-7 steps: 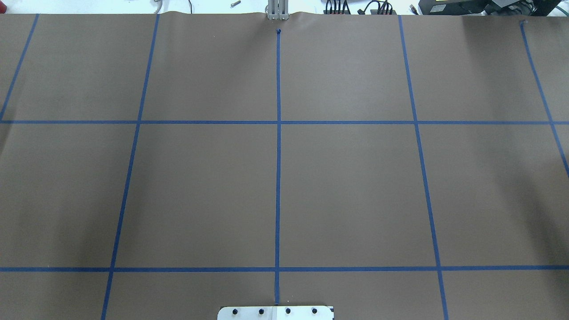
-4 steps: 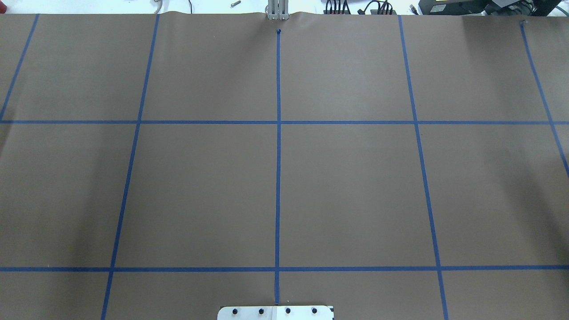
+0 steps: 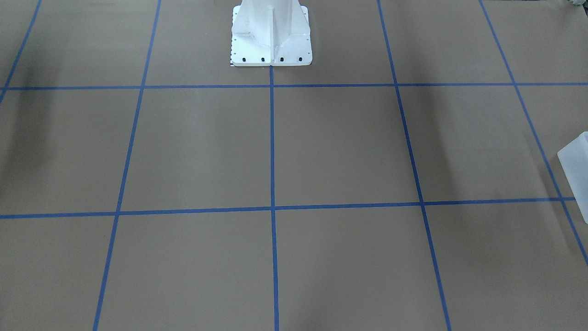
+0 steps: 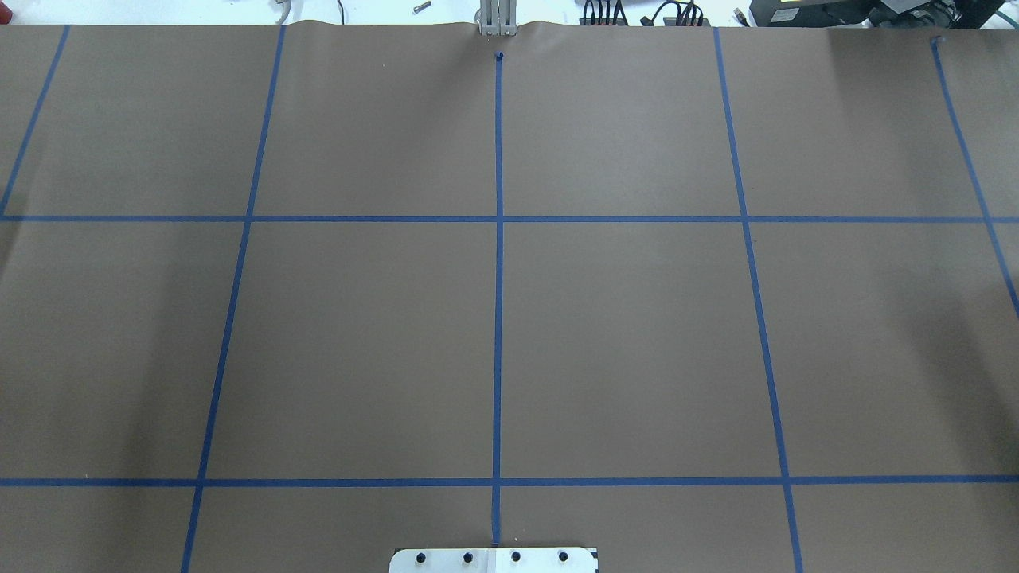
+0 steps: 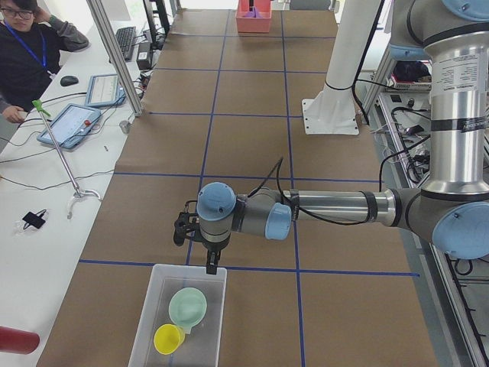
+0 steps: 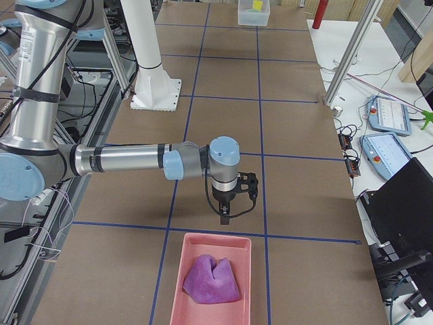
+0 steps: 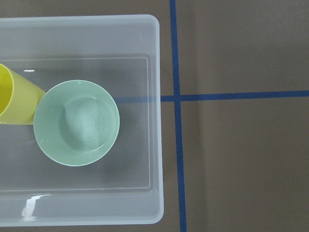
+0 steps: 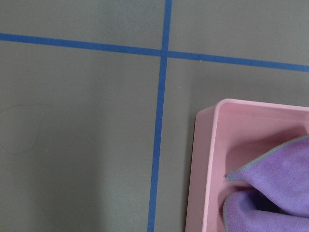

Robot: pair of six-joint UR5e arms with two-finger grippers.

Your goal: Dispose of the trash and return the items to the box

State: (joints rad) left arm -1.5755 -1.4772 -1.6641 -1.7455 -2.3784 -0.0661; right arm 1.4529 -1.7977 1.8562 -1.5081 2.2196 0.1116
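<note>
Zero change on the table (image 4: pixel 637 334) across the last second, and both bins sit loaded.
Toward the robot's left of the white pedestal (image 3: pixel 271 34), at the table's end, the clear box (image 7: pixel 158 121) holds a green bowl (image 7: pixel 76 123) with a yellow cup (image 7: pixel 14 99) just beside it. The left gripper (image 5: pixel 210 267) hangs at the rim nearest the pedestal. Toward the pedestal's other side, the pink tray (image 8: pixel 200 169) holds a purple cloth (image 6: pixel 211 279), with the right gripper (image 6: pixel 225 218) just short of its rim. Whether either pincer is open or closed cannot be told, nor can how far along the sorting is.
</note>
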